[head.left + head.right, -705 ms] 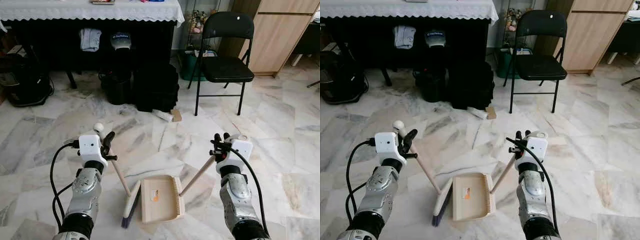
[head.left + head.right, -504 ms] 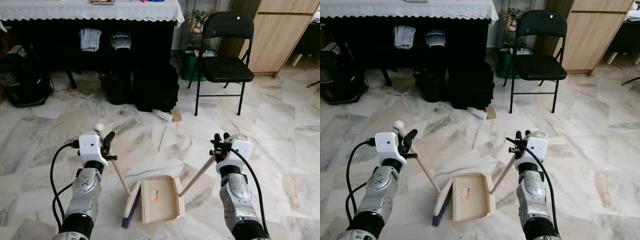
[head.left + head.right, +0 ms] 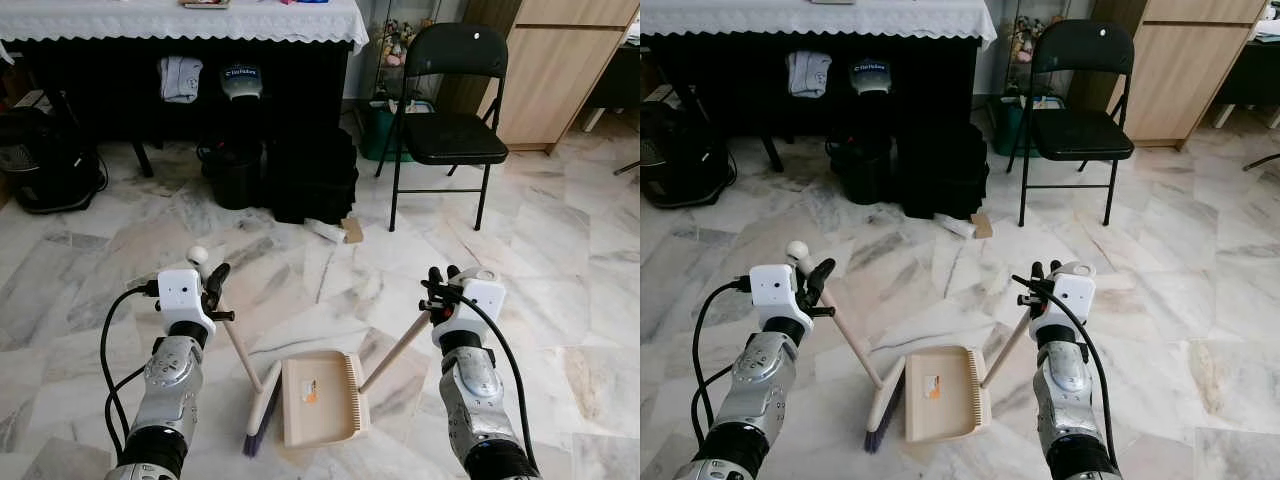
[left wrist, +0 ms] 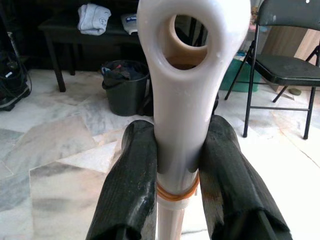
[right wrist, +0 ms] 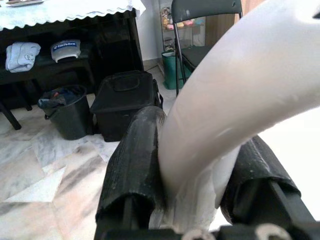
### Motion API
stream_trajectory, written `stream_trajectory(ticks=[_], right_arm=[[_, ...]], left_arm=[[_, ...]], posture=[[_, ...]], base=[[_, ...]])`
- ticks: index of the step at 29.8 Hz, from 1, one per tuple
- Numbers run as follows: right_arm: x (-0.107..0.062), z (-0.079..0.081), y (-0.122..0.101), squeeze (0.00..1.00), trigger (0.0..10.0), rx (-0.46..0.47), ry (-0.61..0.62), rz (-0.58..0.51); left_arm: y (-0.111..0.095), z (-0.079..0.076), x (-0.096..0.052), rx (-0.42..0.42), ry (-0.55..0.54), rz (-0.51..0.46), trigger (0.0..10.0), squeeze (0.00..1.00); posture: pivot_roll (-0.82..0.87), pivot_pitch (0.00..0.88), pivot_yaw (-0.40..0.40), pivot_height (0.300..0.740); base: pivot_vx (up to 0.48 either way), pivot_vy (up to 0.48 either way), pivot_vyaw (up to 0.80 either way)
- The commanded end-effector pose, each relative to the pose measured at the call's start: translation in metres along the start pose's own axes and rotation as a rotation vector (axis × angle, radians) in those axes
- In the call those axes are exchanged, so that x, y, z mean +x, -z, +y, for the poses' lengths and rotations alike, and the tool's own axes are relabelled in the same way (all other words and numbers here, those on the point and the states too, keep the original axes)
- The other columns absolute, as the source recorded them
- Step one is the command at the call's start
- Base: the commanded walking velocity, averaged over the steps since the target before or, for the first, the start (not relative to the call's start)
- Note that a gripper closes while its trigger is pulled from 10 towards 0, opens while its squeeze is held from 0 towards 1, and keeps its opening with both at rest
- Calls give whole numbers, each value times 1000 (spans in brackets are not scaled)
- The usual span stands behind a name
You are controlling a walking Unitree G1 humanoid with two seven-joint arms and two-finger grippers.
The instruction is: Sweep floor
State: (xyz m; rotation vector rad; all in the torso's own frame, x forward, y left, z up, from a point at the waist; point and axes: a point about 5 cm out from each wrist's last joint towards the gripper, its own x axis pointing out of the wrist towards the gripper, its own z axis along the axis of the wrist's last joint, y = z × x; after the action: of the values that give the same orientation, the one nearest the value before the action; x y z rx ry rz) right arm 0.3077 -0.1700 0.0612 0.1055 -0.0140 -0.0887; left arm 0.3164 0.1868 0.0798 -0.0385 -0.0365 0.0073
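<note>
Beige plastic marks the landmark: the dustpan lies flat on the marble floor, directly ahead of the robot and between its two arms. Its comb-toothed edge is on the side of the right arm, and from that side its long handle rises at a slant to the right pincer. The right wrist view shows both black fingers pressed against the white handle end, so the pan can be steered and kept down without the robot bending.

Just beside the dustpan, on the side away from the teeth, stands the broom, bristles on the floor and nearly touching the pan's edge. Its stick slants up and away to the left pincer, which pinches the white cap with the hanging hole just above an orange band. Holding both tools at the top gives reach and leverage, and the two handles spread in a V from the pan.

Beyond the dustpan a small cardboard scrap lies near the black bags under the cloth-covered worktop, beside the folding chair. It seems the likely next target.
</note>
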Motion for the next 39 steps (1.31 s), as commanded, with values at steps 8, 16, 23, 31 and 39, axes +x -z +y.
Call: stream_trajectory(ticks=[8,16,23,31,39], right_arm=[[2,-2,-12,0,10000,13,8,-65],[2,-2,-12,0,10000,11,7,-64],[2,-1,-12,0,10000,12,6,-61],[2,-2,-11,0,10000,12,8,-58],[2,0,-10,0,10000,13,6,-54]], left_arm=[[-5,-6,2,-4,19,-17,10000,0],[-5,-6,2,-12,24,-14,10000,0],[-6,-6,2,-13,29,-15,10000,0],[-6,-7,2,-16,37,-16,10000,0],[-6,-6,2,-19,40,-15,10000,0]], posture=[[-81,52,-40,740],[-80,55,-40,740],[-80,55,-36,740],[-80,55,-36,740],[-78,48,-33,740]], base=[[0,0,0],[31,0,0],[307,0,0],[389,0,0],[445,0,0]])
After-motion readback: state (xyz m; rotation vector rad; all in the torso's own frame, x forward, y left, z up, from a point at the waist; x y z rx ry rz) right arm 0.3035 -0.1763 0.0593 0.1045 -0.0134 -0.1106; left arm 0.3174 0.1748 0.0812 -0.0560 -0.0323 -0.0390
